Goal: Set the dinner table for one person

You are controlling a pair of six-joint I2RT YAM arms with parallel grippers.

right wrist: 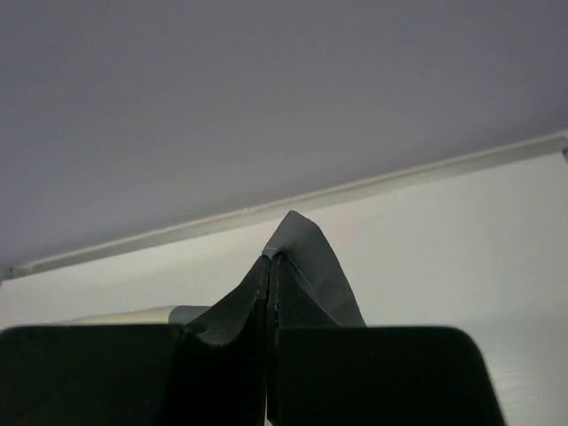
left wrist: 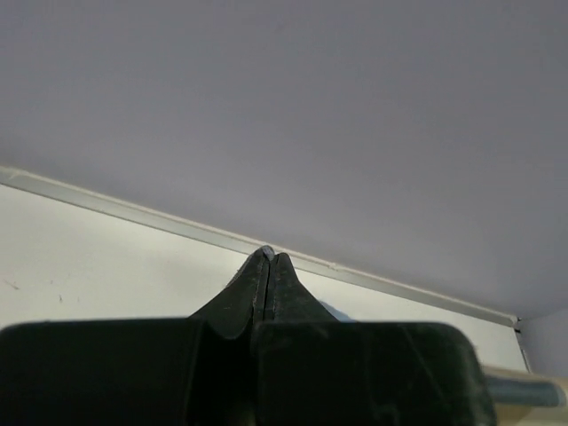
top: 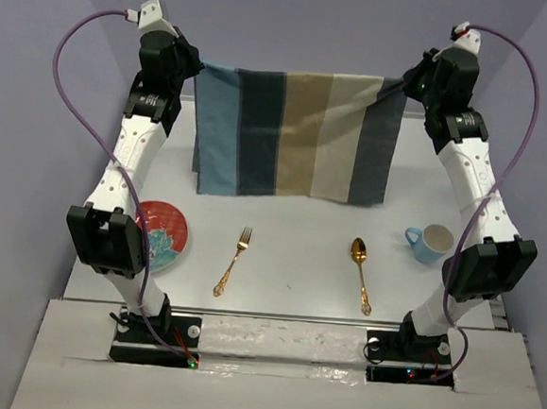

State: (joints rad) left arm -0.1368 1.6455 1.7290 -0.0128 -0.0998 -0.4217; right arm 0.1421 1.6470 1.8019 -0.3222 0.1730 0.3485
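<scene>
The blue, grey and beige striped placemat [top: 293, 135] hangs stretched between my two grippers above the far half of the white dinner table [top: 299, 240]. My left gripper [top: 197, 66] is shut on its top left corner, my right gripper [top: 403, 85] is shut on its top right corner. In the right wrist view a dark grey cloth corner [right wrist: 306, 257] sticks up past my pinched fingers. In the left wrist view my fingers [left wrist: 266, 266] are pressed together with only a sliver of cloth showing.
On the table lie a red plate [top: 164, 232] at left, a gold fork [top: 233, 260], a gold spoon [top: 361, 271] and a blue mug [top: 432, 242] at right. The table's far rim [left wrist: 133, 211] meets the purple wall.
</scene>
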